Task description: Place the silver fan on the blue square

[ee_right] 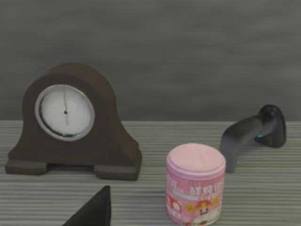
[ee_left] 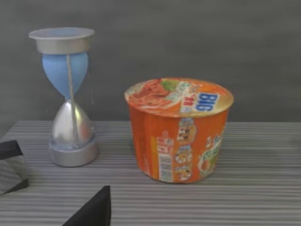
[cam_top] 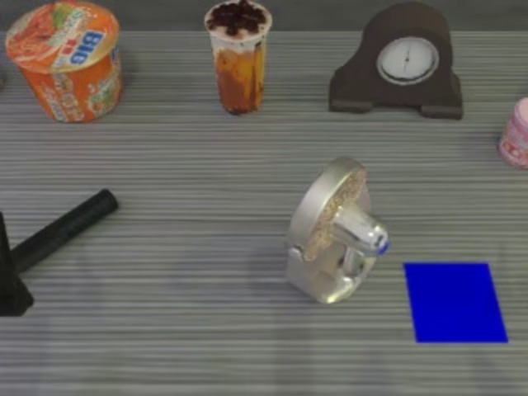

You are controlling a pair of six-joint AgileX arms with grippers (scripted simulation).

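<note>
The silver fan (cam_top: 334, 235) stands near the table's middle in the top view, its beige grille head facing left and its blue-tipped motor housing pointing right. The blue square (cam_top: 455, 302) lies flat on the table to the fan's right and slightly nearer the front, apart from it and bare. The fan and the square appear in neither wrist view. My left gripper (ee_left: 188, 221) is open, facing the back left, one dark fingertip (ee_left: 96, 209) showing. Facing the back right, my right gripper (ee_right: 134, 221) is open too, with one fingertip (ee_right: 96, 209) in sight. Neither holds anything.
Along the back stand an orange noodle cup (cam_top: 66, 59), a layered drink cup (cam_top: 238, 56), a dark wooden clock (cam_top: 398, 62) and a pink can (cam_top: 516, 132). A black rod-shaped object (cam_top: 62, 231) lies at the left edge. An hourglass (ee_left: 69, 96) and a black scanner (ee_right: 254, 134) show in the wrist views.
</note>
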